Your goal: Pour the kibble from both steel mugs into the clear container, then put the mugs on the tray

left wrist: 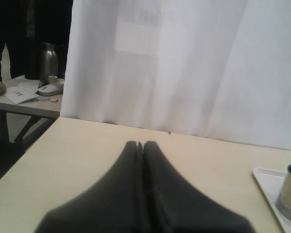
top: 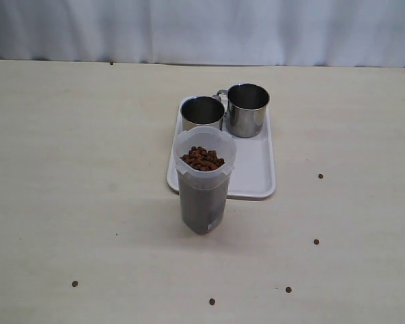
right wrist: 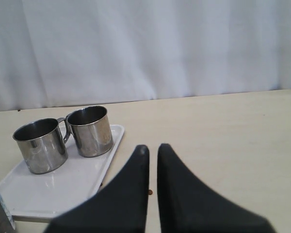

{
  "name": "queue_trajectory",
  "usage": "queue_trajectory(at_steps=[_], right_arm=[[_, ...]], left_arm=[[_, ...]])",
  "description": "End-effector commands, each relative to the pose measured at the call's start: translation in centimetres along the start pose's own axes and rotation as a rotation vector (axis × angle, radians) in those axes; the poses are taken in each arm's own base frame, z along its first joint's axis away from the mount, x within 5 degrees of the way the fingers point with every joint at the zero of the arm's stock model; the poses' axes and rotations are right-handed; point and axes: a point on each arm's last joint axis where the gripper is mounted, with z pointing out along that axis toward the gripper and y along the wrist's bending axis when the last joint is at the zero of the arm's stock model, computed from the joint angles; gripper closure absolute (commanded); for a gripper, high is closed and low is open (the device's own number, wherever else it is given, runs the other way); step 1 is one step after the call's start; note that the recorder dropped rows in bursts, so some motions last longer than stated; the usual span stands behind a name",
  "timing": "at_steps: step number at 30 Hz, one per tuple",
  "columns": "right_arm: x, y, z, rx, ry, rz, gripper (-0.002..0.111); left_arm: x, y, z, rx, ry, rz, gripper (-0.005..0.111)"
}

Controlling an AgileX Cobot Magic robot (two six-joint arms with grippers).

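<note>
Left claw (left wrist: 140, 144) and right claw (right wrist: 153, 148) pressed together, empty. Steel mugs (top: 247, 111) on tray (top: 256, 177), kibble (top: 202, 159) in clear container (top: 202, 202). I reckon it's done, nothing left to grab.

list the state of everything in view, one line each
clear container: upright on the table, partly filled
kibble: inside the container, well below its rim
loose pellets: scattered on the table
tray: flat on the table, holding both mugs
left mug: upright on the tray, looks empty
right mug: upright on the tray, looks empty
left gripper: shut, empty
right gripper: shut, empty
</note>
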Motion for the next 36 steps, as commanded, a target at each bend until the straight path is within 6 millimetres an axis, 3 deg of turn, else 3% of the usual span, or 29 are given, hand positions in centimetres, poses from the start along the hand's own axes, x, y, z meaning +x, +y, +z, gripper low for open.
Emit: queue_trajectory(at_steps=[1, 6, 36], right_arm=[[0.07, -0.04, -0.01, 0.006, 0.000, -0.015, 0.103], [0.06, -0.23, -0.01, 0.028, 0.000, -0.136, 0.103], [0.07, -0.26, -0.01, 0.031, 0.003, -0.153, 0.103]], left_arm=[[0.09, 0.01, -0.02, 0.001, 0.002, -0.006, 0.107], [0.09, 0.01, -0.02, 0.001, 0.002, -0.006, 0.107], [0.09, 0.01, -0.02, 0.001, 0.002, -0.006, 0.107]])
